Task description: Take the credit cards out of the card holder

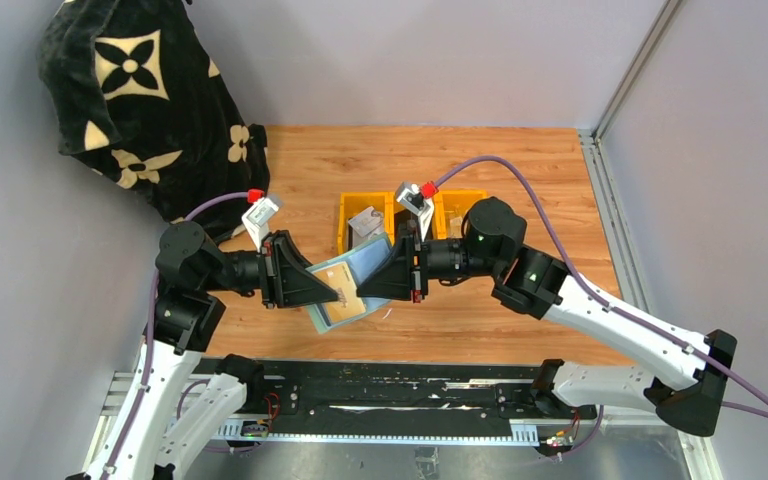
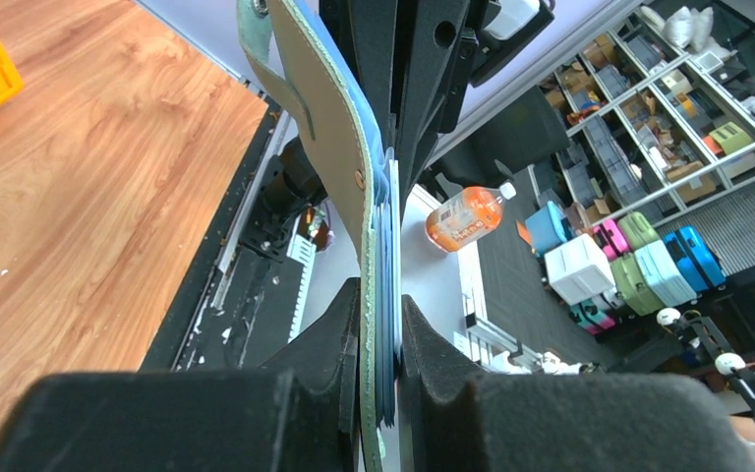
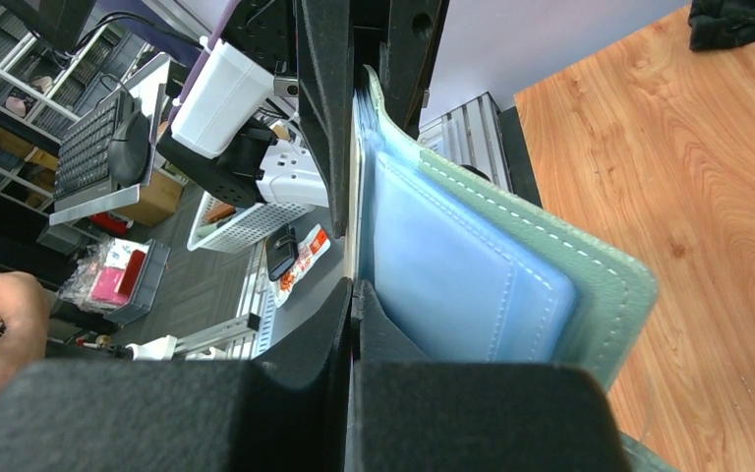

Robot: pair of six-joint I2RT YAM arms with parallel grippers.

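The open card holder [image 1: 365, 262] hangs above the wooden surface [image 1: 520, 180], between both arms; the left pincer [image 2: 379, 329] is clamped on its green-and-blue edge; the right pincer [image 3: 354, 295] is pressed together beside the blue pockets; a tan card [image 1: 347, 302] shows inside.

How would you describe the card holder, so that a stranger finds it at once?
Over the wooden table, look just in front of the yellow bins. There the left gripper and the right gripper meet at the card holder. Only it is pale green with light blue pockets.
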